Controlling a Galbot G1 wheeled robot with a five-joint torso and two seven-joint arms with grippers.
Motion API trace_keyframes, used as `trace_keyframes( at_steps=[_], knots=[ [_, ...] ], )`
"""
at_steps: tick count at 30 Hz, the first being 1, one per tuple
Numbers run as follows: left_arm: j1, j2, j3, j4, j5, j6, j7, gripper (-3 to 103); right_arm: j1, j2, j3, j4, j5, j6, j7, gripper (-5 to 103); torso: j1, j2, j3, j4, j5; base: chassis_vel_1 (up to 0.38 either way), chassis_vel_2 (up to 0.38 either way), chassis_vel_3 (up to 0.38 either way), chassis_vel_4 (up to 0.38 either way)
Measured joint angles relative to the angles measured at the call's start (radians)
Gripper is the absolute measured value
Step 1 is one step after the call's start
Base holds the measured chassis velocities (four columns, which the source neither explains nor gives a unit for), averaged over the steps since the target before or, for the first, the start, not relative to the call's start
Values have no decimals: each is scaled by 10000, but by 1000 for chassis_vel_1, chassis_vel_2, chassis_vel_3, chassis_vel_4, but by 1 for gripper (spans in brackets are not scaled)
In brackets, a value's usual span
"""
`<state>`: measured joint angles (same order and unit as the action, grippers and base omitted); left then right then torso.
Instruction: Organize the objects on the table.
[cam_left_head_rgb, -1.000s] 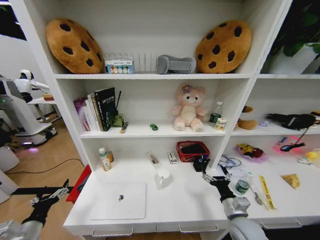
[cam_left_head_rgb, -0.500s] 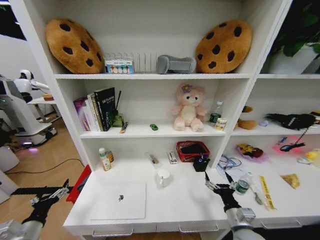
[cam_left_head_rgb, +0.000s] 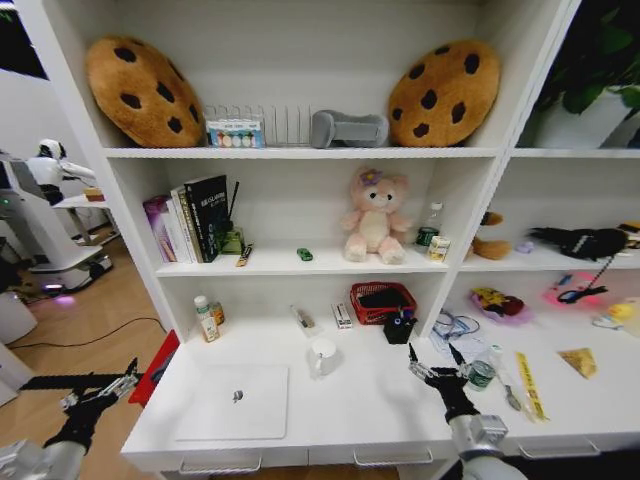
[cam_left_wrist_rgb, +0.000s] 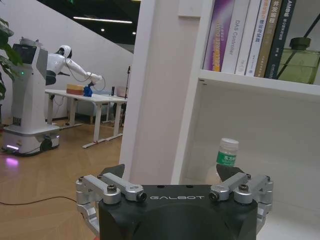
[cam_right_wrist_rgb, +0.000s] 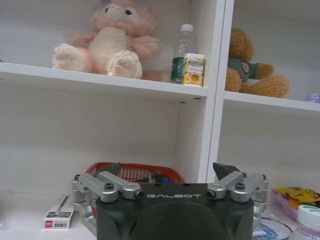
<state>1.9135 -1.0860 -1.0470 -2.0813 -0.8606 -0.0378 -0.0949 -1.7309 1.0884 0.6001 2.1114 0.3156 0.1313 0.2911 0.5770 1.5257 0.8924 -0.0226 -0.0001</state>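
In the head view, the right gripper (cam_left_head_rgb: 436, 361) hovers with fingers spread at lower right, beside a round green tin (cam_left_head_rgb: 482, 374); the left gripper (cam_left_head_rgb: 100, 385), also spread and empty, hangs off the table (cam_left_head_rgb: 380, 410) at lower left. One silver laptop (cam_left_head_rgb: 233, 402) lies closed. The right wrist view shows a red basket (cam_right_wrist_rgb: 131, 172) holding dark items.

My right tool (cam_left_head_rgb: 432, 366) has bare metal fingers (cam_right_wrist_rgb: 115, 185) on a matt black plastic body; the left tool (cam_left_head_rgb: 100, 388) looks the same. The counter (cam_left_head_rgb: 370, 405) is smooth white laminate, the laptop (cam_left_head_rgb: 233, 401) brushed silver metal. The cookie cushions (cam_left_head_rgb: 146, 90) and pink bear (cam_left_head_rgb: 374, 216) are soft plush. The floor (cam_left_head_rgb: 85, 325) is glossy wood.
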Motion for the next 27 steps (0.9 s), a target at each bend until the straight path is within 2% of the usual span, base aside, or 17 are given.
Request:
trace_keyframes(
  at_steps=[6,9,12,15,18,20,23,24,25,27],
  knots=[
    [0,0,0,0,0,0,0,100,-6,-32,8,29,-6,16,-7,100,1,-1,1,0,-3,-211,-217,201,215],
    [0,0,0,0,0,0,1,100,-11,-40,8,34,-43,24,-13,100,0,-2,2,-3,8,-239,-242,240,269],
    [0,0,0,1,0,0,-1,100,-12,-57,10,57,-129,43,-23,100,-1,0,0,0,-7,-289,-301,288,280],
    [0,0,-1,0,0,0,1,100,-16,-62,0,77,-374,104,-42,100,-1,-2,1,-1,11,-298,-295,292,308],
    [0,0,-1,2,0,0,-1,100,-44,-15,-67,121,-558,157,-60,100,-3,0,-1,1,-8,-352,-362,366,345],
    [0,0,0,1,0,0,0,100,-52,83,-175,136,-721,265,-68,100,0,-2,1,-1,9,-342,-346,364,340],
    [0,0,0,-2,0,0,7,100,-44,136,-244,134,-778,319,-69,100,-3,1,-1,-1,11,-298,-316,309,310],
    [0,-1,2,0,0,0,3,100,-21,159,-285,127,-790,391,-68,100,-3,0,0,2,-4,-278,-320,272,269],
    [0,-1,2,-1,0,0,2,100,-9,193,-356,115,-756,488,-73,100,0,-1,1,-5,5,-208,-267,170,138],
    [1,-2,2,-1,0,0,3,100,6,203,-393,116,-715,552,-84,100,0,-1,1,-1,8,-208,-133,170,138]
  ],
)
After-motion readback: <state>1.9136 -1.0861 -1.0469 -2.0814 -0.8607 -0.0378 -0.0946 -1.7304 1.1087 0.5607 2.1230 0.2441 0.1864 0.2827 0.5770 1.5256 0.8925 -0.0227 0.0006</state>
